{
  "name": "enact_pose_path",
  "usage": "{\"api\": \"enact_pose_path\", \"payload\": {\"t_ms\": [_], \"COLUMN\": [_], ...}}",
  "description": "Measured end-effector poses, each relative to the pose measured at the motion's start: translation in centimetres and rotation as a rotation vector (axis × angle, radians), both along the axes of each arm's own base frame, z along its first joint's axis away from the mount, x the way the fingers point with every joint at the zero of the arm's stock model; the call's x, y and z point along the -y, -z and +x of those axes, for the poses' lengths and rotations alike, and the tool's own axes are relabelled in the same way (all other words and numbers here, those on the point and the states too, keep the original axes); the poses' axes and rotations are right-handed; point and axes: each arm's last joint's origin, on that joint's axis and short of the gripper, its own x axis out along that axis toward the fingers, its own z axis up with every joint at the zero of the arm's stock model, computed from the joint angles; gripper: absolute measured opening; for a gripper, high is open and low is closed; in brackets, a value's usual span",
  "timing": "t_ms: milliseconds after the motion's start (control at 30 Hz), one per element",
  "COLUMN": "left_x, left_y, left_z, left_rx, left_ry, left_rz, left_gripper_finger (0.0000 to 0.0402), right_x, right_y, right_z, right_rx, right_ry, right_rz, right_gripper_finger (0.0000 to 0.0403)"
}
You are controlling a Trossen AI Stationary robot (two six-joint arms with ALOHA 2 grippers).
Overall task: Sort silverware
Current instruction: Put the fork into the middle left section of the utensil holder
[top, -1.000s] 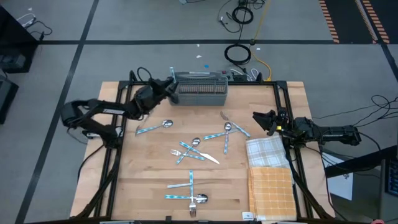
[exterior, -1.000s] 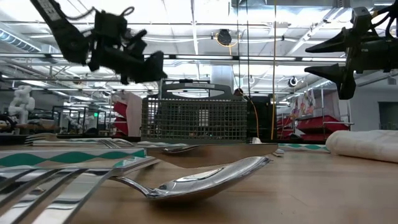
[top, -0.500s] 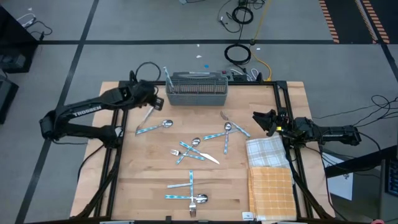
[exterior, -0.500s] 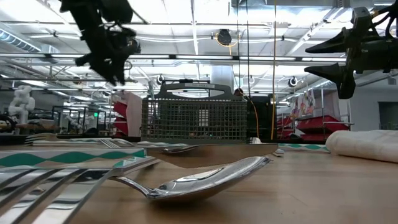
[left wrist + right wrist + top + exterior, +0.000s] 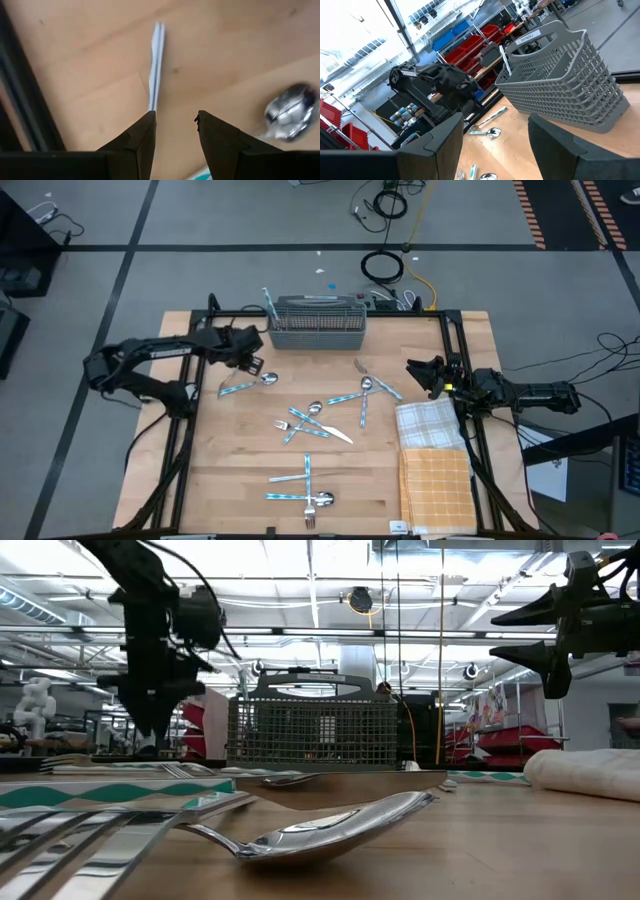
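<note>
**Cutlery Crowds Table's Middle, Open Wood Along the Sides**

Scattered silverware fills the middle of the wooden table, leaving bare board along the left side and in the near-left corner. A grey mesh basket blocks the centre of the far edge, with 1 blue-handled piece standing up at its left end. The left gripper, fingers parted, hangs over the far-left board beside a blue-handled spoon. 2 folded cloths cover the near-right corner. The right gripper, fingers spread, waits at the right edge, with open wood between it and the basket.
</note>
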Motion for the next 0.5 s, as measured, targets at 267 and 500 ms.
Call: {"api": "enact_pose_path", "payload": {"t_ms": [267,500], "left_x": [0.1,-0.2], "left_y": [1.7,2.8], "left_z": [-0.3,-1.0], "left_rx": [-0.069,-0.072], "left_ry": [0.022,0.019], "left_rz": [-0.063,-0.064], "left_gripper_finger": [0.0153,0.0153], "right_x": [0.0,0.0], "right_y": [0.0,0.0], "right_z": [0.0,0.0], "right_rx": [-0.002,-0.002], "right_ry": [0.001,0.001], "right_rz": [-0.004,-0.004], "right_gripper_finger": [0.0210,0.0210]}}
